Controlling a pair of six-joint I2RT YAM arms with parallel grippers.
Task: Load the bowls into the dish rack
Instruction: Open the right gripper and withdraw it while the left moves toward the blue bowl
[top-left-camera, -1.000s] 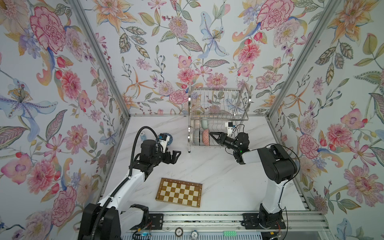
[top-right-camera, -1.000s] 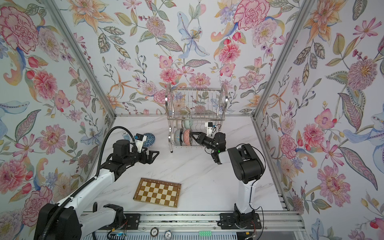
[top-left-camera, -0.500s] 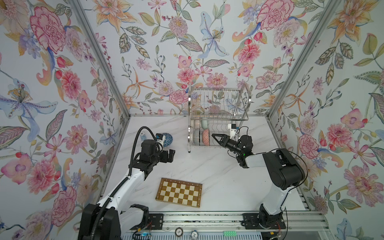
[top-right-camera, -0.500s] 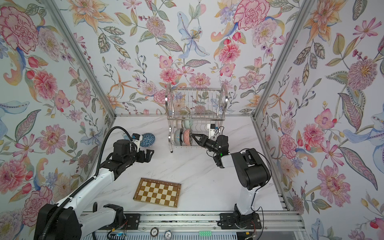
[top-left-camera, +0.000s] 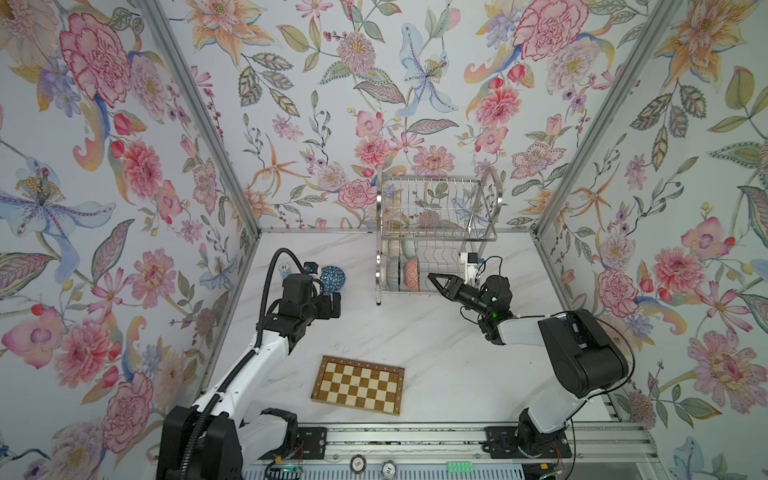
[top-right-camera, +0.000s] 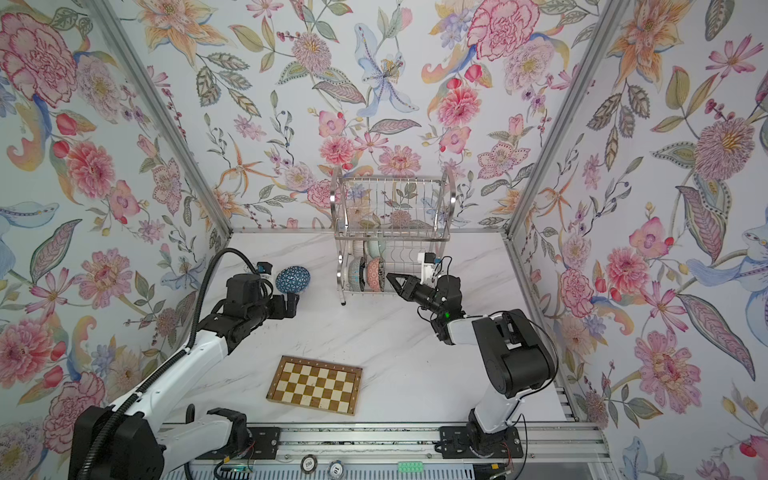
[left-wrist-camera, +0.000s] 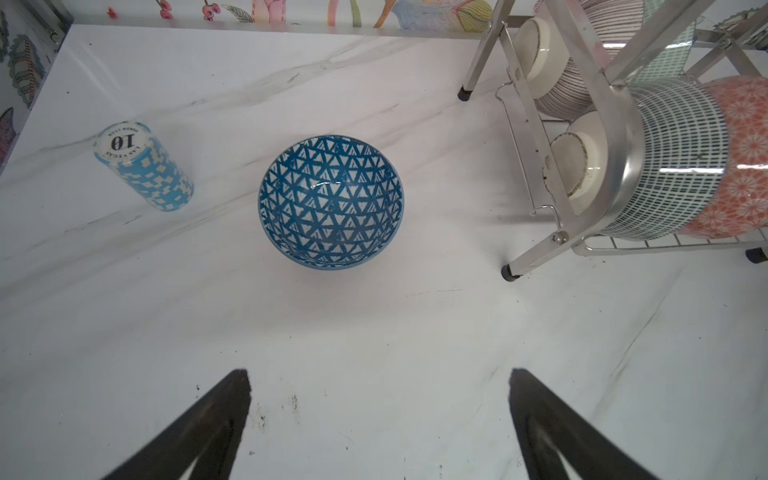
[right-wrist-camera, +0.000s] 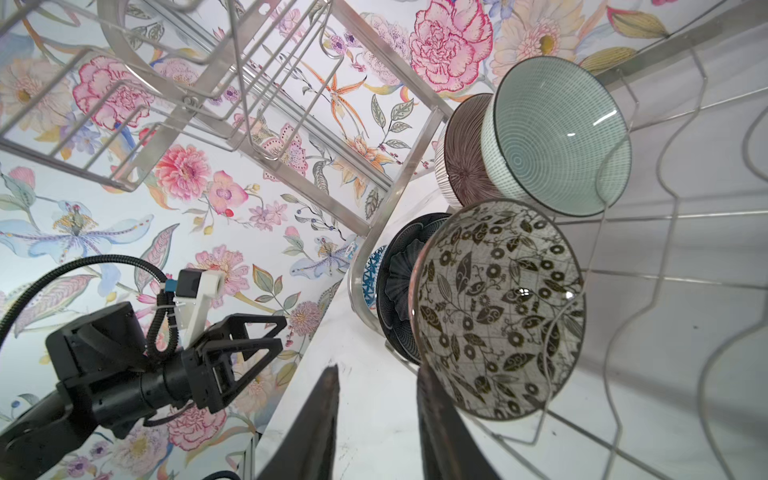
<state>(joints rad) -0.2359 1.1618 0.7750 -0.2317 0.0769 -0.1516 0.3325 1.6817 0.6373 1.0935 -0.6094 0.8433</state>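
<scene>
A blue lattice bowl (top-left-camera: 332, 278) (left-wrist-camera: 331, 202) stands upright on the table, left of the dish rack (top-left-camera: 436, 208). My left gripper (left-wrist-camera: 380, 374) (top-left-camera: 333, 305) is wide open and empty, just in front of that bowl and apart from it. The rack's lower tier holds bowls on edge: black-and-white floral (right-wrist-camera: 498, 307), dark navy (right-wrist-camera: 397, 286), pale green (right-wrist-camera: 557, 133) and pink-lined (right-wrist-camera: 465, 158). My right gripper (right-wrist-camera: 376, 370) (top-left-camera: 432, 278) is open a little with nothing between its fingers. One finger lies close beside the floral bowl's rim.
A checkered wooden board (top-left-camera: 358, 384) lies flat near the front of the table. A stack of blue poker chips (left-wrist-camera: 143, 166) stands left of the blue bowl. The rack's upper tier (right-wrist-camera: 249, 83) overhangs my right gripper.
My right gripper has drawn back a little from the rack and its jaws have parted slightly. My left gripper has shifted closer to the blue bowl, still wide open.
</scene>
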